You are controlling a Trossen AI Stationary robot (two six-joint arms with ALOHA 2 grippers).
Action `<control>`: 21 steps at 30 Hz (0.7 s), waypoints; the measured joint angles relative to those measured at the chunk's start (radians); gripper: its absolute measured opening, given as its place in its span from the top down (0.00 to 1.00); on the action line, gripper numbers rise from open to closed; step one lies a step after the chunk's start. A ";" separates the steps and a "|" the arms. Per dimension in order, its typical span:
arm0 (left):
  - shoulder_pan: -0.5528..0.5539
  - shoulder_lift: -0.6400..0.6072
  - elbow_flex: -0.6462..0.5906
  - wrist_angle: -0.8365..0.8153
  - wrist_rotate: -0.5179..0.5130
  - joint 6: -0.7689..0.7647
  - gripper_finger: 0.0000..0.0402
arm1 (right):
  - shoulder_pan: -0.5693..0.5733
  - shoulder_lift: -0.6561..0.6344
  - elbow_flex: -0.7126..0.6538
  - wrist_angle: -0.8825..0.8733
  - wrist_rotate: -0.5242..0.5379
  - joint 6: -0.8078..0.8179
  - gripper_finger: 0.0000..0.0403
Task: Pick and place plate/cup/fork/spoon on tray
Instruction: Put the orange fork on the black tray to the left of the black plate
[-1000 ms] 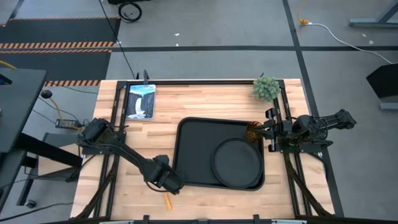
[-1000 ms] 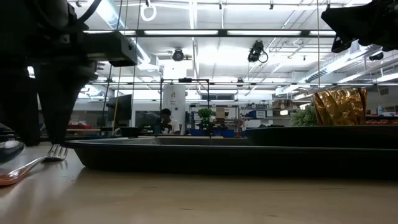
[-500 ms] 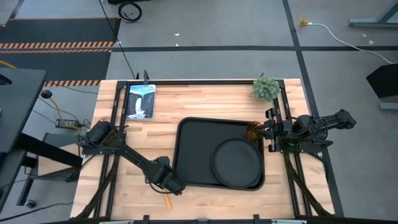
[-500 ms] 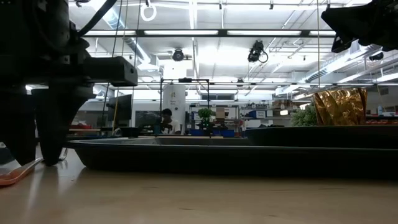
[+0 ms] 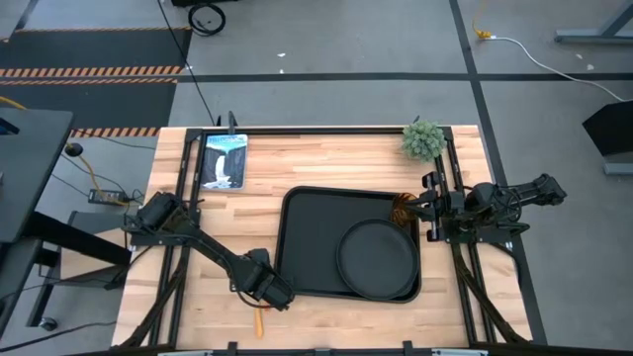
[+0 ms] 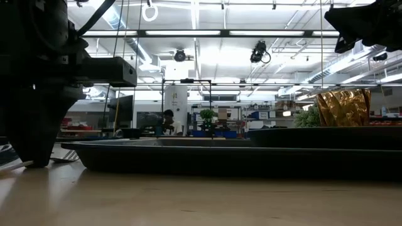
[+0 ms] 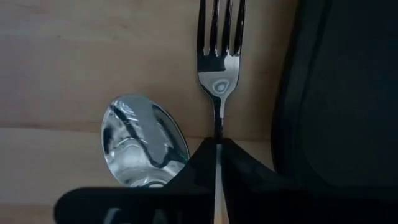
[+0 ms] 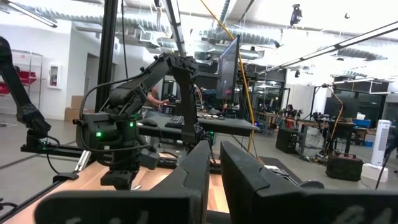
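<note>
Nearest to us, at the front edge of the bench [image 5: 326, 163], we see the left gripper [image 5: 274, 295] lowered beside the tray's [image 5: 297, 242] front-left corner. Over the last second it has sunk to the wood: in the low view it first stood clear of the fork, whose tines showed in the open, and now its dark bulk [image 6: 38, 135] hides all but a sliver of metal. In the left wrist view its fingers are drawn nearly together on the fork's [image 7: 219, 74] neck — we judge the grasp made or all but made. The spoon [image 7: 144, 140] lies just beside the fork, bowl up, on the side away from the tray; the lift must not drag it.

Farther back, the plate [image 5: 377, 259] already sits in the tray's right half, and the cup [image 5: 402, 211] stands at the tray's right rim. Beyond it the right gripper [image 5: 432, 210] waits at the bench's right edge, its fingers a narrow slit apart, holding nothing.

Fork and spoon remain — half the task, by our reading.
</note>
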 joint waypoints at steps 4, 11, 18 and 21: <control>0.000 0.001 0.000 -0.016 0.000 -0.017 0.96 | 0.000 0.000 0.000 0.000 0.000 0.000 0.89; 0.009 -0.012 -0.005 -0.043 -0.031 -0.023 0.96 | 0.000 0.000 0.000 0.000 0.000 0.000 0.89; 0.026 -0.020 0.089 -0.214 -0.057 -0.001 0.96 | 0.000 0.000 0.000 0.000 0.000 0.000 0.89; 0.043 -0.022 0.152 -0.293 -0.089 0.016 0.96 | 0.000 0.000 0.000 0.000 0.000 0.000 0.89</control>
